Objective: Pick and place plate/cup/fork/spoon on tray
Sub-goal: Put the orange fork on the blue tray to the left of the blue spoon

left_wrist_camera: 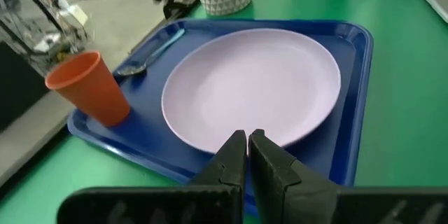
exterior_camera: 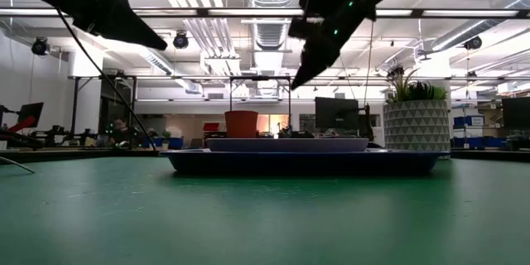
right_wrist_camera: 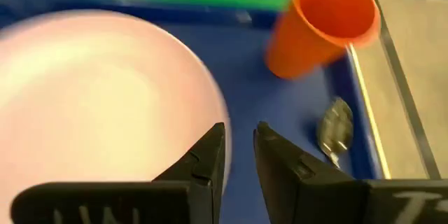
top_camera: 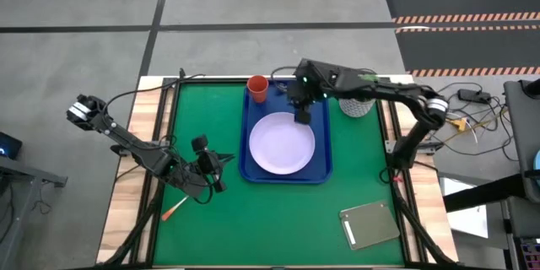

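1. Nearest edge of the green table (top_camera: 202,118): grey slab (top_camera: 369,224) off to the right, well apart from everything in play, apparently no part of the job.
2. Out at the mat's left edge: the fork (top_camera: 173,212), orange handle showing, the one piece not yet on the tray (top_camera: 324,169). Probably next to be fetched.
3. Just beyond the fork: left gripper (left_wrist_camera: 248,136), fingers drawn fully together, gripping nothing. Aimed across the tray's near rim, likely because it sits closest to the fork.
4. Mid-table: the tray, lying flat, with the plate (top_camera: 282,143) centred in it and filling most of its width, leaving only narrow margins for the small items.
5. Over the far part of the tray: right gripper (right_wrist_camera: 239,131), raised clear of the plate in the low view, fingers a little apart and empty.
6. Along the far margin: the spoon (left_wrist_camera: 147,54), lying between plate rim and tray wall.
7. Far left corner of the tray: the cup (top_camera: 257,89), upright, mouth up, tucked clear of the plate.
8. Past the tray, at the far right: white patterned pot (top_camera: 357,104) with a green plant, outside the tray.
9. Beyond the table: grey floor, striped mats, monitors, ceiling ducts and strip lights.
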Controlling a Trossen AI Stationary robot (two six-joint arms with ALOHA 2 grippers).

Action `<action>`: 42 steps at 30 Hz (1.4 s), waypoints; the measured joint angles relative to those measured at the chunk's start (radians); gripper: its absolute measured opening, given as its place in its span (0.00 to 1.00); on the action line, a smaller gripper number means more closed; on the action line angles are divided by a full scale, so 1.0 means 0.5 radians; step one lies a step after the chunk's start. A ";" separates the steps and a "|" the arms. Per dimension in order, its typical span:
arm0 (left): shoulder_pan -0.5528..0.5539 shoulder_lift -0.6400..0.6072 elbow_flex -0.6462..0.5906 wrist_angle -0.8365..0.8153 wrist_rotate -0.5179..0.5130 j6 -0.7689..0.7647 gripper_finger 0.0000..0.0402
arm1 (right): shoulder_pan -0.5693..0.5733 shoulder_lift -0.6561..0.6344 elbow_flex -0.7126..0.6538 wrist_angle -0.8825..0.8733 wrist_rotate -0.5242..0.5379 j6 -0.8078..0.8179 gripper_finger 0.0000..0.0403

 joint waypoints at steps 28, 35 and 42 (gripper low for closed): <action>0.090 0.317 0.266 -0.300 0.629 -0.839 0.00 | 0.813 -1.081 -1.171 1.355 0.474 0.206 0.17; 0.203 0.494 0.535 -0.994 1.371 -1.364 0.00 | 0.880 -1.168 -1.209 1.353 0.469 0.154 0.17; 0.169 0.686 0.736 -1.430 2.561 -1.449 0.00 | 0.879 -1.172 -1.210 1.362 0.469 0.069 0.17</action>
